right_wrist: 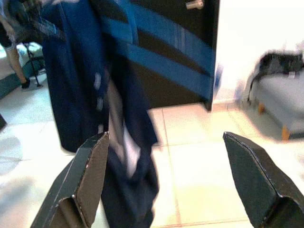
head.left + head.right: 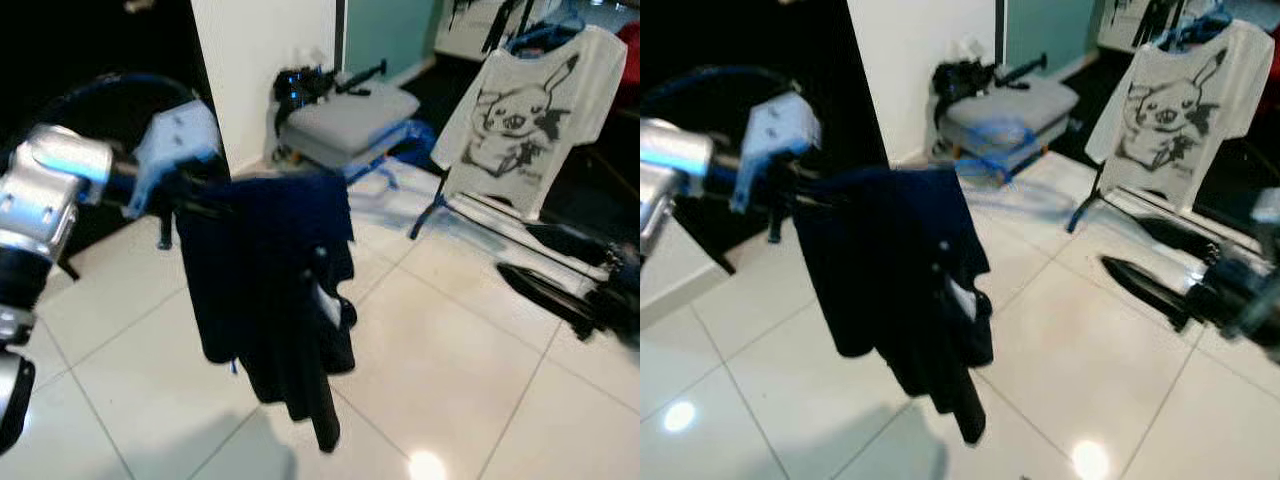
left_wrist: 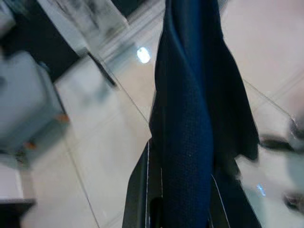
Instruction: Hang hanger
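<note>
A dark navy garment (image 2: pixel 270 290) hangs from my left gripper (image 2: pixel 205 205), which is on the left. In the left wrist view the navy cloth (image 3: pixel 190 142) is pinched between the black fingers (image 3: pixel 137 199), and the hanger itself is hidden under the cloth. My right gripper (image 1: pixel 166 180) is open with its fingers wide apart and nothing between them. It is low on the right (image 2: pixel 1200 295) and looks toward the garment (image 1: pixel 114 118). A clothes rack (image 2: pixel 440 205) stands at the back right with a white cartoon T-shirt (image 2: pixel 530 110) on a blue hanger.
A white wall corner (image 2: pixel 265 70) stands behind the garment, with a grey cushioned seat (image 2: pixel 350 120) beside it carrying dark items. Pale glossy floor tiles (image 2: pixel 450 380) spread ahead. A dark doorway (image 2: pixel 90 50) lies to the left. The views are blurred.
</note>
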You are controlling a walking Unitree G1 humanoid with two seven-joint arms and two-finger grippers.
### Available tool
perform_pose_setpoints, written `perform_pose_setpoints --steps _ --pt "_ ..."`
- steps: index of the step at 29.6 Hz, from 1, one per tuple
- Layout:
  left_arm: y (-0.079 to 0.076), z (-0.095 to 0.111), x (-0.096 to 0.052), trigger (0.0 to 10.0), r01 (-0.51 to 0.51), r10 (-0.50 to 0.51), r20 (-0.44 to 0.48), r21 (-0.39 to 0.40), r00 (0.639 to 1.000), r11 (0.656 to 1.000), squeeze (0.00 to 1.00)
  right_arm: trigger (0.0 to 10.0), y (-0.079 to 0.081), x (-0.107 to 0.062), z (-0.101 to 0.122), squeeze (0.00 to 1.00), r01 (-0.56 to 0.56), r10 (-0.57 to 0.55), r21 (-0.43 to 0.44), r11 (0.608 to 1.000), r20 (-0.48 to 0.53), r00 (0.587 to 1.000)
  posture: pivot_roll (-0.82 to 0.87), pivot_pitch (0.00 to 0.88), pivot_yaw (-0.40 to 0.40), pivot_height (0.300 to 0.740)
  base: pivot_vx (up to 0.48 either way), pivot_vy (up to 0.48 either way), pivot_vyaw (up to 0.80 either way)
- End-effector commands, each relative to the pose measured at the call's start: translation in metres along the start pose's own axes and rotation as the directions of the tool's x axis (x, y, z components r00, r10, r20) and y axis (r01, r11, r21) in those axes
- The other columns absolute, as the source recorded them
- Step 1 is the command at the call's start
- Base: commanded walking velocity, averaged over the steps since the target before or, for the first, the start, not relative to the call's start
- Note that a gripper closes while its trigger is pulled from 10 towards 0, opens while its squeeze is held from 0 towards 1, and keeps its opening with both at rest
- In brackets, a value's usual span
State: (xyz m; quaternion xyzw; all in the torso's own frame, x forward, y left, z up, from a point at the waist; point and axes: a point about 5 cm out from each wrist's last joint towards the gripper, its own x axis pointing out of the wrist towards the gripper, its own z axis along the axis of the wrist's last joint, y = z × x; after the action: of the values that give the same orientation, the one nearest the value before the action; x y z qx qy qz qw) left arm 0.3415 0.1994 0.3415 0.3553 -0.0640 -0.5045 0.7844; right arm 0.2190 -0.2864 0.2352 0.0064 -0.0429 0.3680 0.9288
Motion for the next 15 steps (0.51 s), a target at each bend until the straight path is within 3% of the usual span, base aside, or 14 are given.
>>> perform_pose_setpoints --steps 1,2,4,8,11,12,13,15 --pt "0.008 0.023 -0.002 0.0 -0.042 0.034 0.115 0.062 0.993 0.997 0.00 10.0 0.006 0.007 -0.009 0.83 -0.027 0.027 0.036 0.999 -0.002 1.000 0.03 0.113 0.066 0.740 0.000 0.000 0.00" --pt "0.009 0.026 -0.002 0.0 -0.047 0.038 0.133 0.066 0.990 0.997 0.00 10.0 0.007 0.008 -0.013 0.03 -0.021 0.021 0.047 0.999 -0.005 1.000 0.03 0.113 0.066 0.740 0.000 0.000 0.00" --pt "0.010 0.032 0.000 0.0 -0.059 0.047 0.174 0.062 0.984 0.996 0.00 10.0 0.007 0.013 -0.019 0.03 -0.007 0.007 0.069 0.998 0.002 1.000 0.03 0.112 0.069 0.740 0.000 0.000 0.00" --pt "0.017 0.059 0.004 0.0 -0.084 0.062 0.343 0.048 0.937 0.995 0.00 10.0 0.006 0.040 -0.035 0.00 0.059 -0.063 0.148 0.987 0.018 0.998 0.04 0.107 0.067 0.740 0.000 0.000 0.00" --pt "0.017 0.059 0.004 0.0 -0.084 0.062 0.343 0.048 0.937 0.995 0.00 10.0 0.006 0.040 -0.035 0.00 0.059 -0.063 0.148 0.987 0.018 0.998 0.04 0.107 0.067 0.740 0.000 0.000 0.00" --pt "0.017 0.069 0.004 0.0 -0.069 0.043 0.396 0.052 0.917 0.996 0.00 10.0 0.004 0.050 -0.036 0.00 0.086 -0.095 0.179 0.980 0.038 0.995 0.04 0.107 0.066 0.740 0.000 0.000 0.00" --pt "0.017 0.069 0.004 0.0 -0.069 0.043 0.396 0.052 0.917 0.996 0.00 10.0 0.004 0.050 -0.036 0.00 0.086 -0.095 0.179 0.980 0.038 0.995 0.04 0.107 0.066 0.740 0.000 0.000 0.00" --pt "0.017 0.082 0.005 0.0 -0.043 0.007 0.457 0.069 0.890 0.997 0.00 10.0 -0.002 0.068 -0.034 0.00 0.124 -0.154 0.285 0.951 0.087 0.984 0.04 0.097 0.066 0.740 0.000 0.000 0.00"
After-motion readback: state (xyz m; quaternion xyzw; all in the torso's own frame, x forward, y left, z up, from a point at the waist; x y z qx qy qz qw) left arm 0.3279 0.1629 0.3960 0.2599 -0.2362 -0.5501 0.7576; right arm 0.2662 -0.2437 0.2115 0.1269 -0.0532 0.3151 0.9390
